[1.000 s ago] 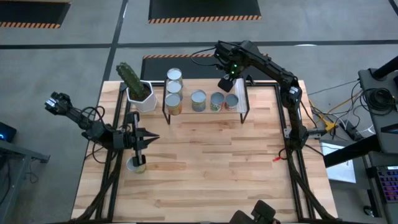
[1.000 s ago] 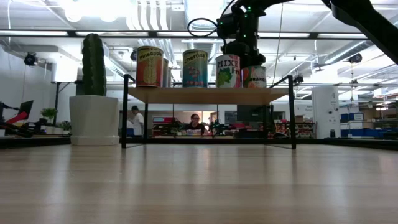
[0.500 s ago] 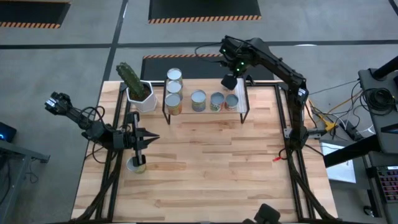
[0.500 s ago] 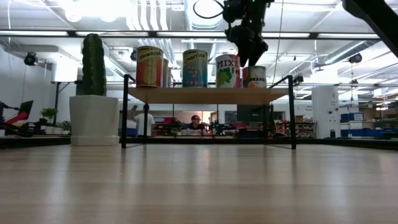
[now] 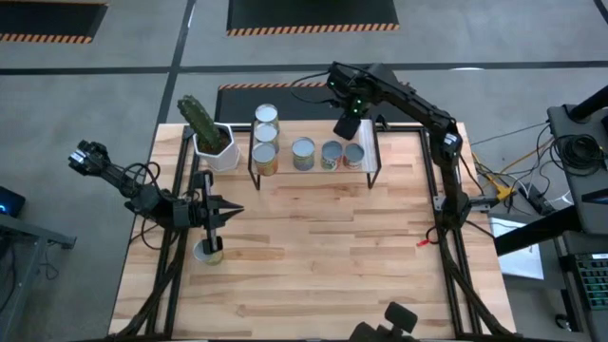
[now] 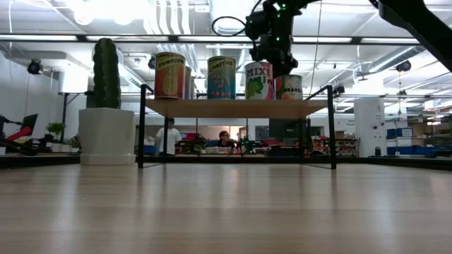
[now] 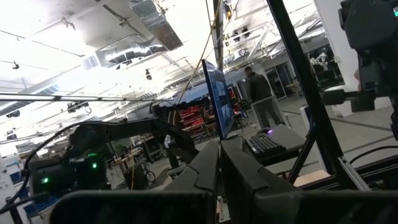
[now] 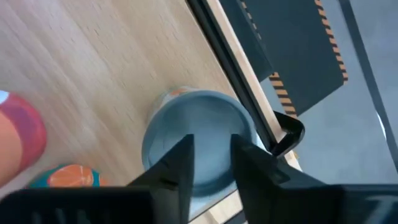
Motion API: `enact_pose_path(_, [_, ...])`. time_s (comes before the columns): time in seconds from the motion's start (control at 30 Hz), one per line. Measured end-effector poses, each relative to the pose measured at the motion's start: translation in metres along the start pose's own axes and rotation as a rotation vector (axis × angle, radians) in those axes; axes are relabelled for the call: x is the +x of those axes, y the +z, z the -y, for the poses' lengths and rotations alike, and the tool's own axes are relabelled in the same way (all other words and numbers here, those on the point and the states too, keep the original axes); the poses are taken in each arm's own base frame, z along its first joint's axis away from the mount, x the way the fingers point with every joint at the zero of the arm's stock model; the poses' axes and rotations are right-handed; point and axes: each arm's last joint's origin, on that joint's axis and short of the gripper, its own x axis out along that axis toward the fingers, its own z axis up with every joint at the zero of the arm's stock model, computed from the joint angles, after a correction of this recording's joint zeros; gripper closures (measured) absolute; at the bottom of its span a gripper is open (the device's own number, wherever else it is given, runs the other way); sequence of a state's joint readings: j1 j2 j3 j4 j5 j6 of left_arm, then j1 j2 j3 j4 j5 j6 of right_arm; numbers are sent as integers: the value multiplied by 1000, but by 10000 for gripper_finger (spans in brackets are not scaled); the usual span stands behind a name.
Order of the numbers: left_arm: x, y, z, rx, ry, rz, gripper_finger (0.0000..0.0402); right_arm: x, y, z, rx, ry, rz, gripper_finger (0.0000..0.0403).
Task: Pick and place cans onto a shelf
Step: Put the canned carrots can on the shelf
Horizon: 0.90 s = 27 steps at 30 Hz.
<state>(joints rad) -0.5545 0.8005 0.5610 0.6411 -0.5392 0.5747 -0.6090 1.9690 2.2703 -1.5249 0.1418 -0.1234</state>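
Two right jaws (image 8: 211,163) slightly parted above a shelved can (image 8: 196,134).

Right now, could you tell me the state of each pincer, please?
Left pincer: closed, empty, waiting by the table's left edge.
Right pincer: open, empty, above a can.

Silver-grey tops are shown on the cans (image 5: 303,147), with red, teal, white-and-green and orange labels in the low view. The shelf (image 6: 236,107) is light wood framed in black wire. A green cactus (image 5: 199,118) is held in a white pot (image 6: 106,136).
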Motion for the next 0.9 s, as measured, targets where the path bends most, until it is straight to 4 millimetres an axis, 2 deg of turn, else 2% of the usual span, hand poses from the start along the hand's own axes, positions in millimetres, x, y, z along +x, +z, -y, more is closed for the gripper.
enact_pose_path(0.17, [0, 0, 0, 0, 0, 0, 402, 11, 4, -1, -6, 5, -21, 357])
enact_pose_path(0.33, [0, 0, 0, 0, 0, 0, 402, 13, 3, -3, -8, 24, -38, 382])
enact_pose_path(0.6, [0, 0, 0, 0, 0, 0, 402, 8, 1, -16, -17, 106, -54, 392])
enact_pose_path(0.9, [0, 0, 0, -1, 1, 1, 402, 6, 1, -28, -32, 111, -52, 392])
